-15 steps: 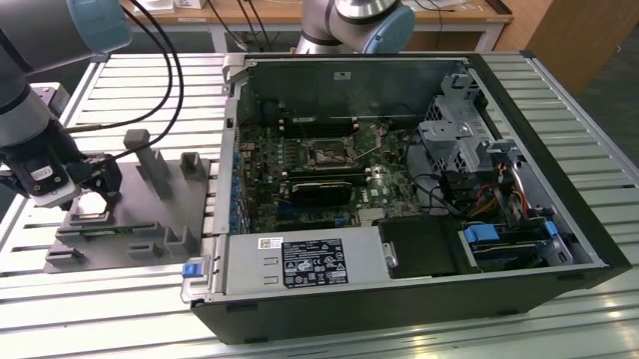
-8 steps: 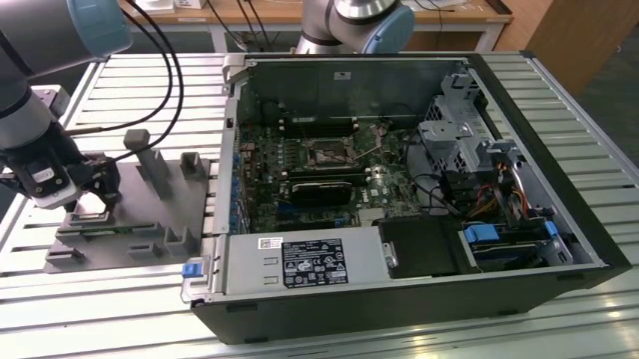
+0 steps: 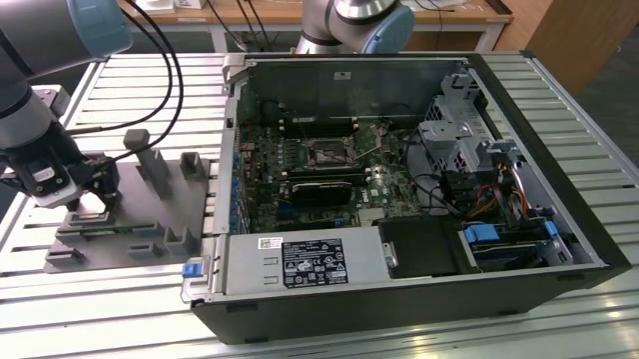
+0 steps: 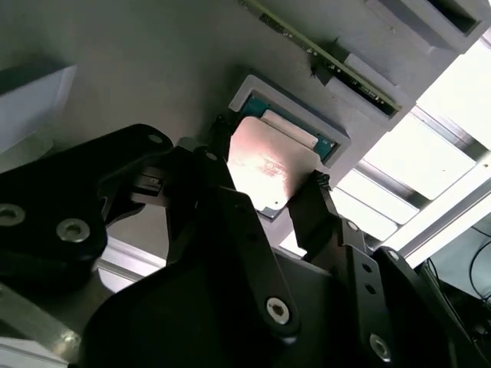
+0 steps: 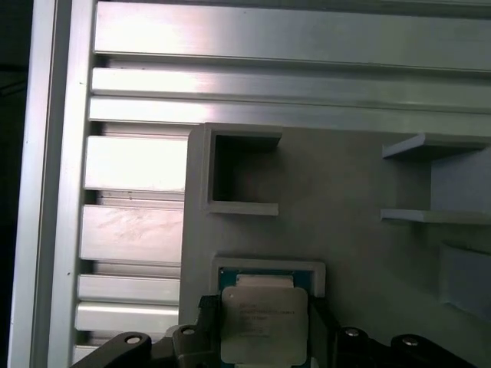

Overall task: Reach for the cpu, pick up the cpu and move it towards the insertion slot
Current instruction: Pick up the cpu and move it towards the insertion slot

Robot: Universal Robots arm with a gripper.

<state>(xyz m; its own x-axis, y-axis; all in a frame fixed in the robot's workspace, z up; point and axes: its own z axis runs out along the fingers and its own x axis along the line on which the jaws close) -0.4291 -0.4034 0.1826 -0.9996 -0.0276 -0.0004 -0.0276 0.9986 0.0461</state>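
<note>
The cpu (image 4: pixel 270 167), a flat square chip with a shiny silver top, sits at a shallow square pocket (image 5: pixel 268 270) of the grey fixture plate (image 3: pixel 140 224). My gripper (image 4: pixel 268 170) is down over it at the exterior view's left (image 3: pixel 85 206). Both wrist views show a black finger (image 4: pixel 219 149) against one edge of the chip (image 5: pixel 263 322) and the other finger (image 5: pixel 321 326) against the opposite edge. The gripper is open around the cpu, which seems to be just above the pocket's floor. The insertion slot (image 3: pixel 328 153) is the square socket on the motherboard inside the open computer case, near the exterior view's middle.
Upright grey fixture blocks (image 3: pixel 150 161) stand on the plate between the gripper and the case wall (image 3: pixel 232 149). A long black card (image 3: pixel 319 191) lies below the socket. Drive cages and cables (image 3: pixel 469 149) fill the case's right side. A slatted aluminium table (image 3: pixel 150 82) carries everything.
</note>
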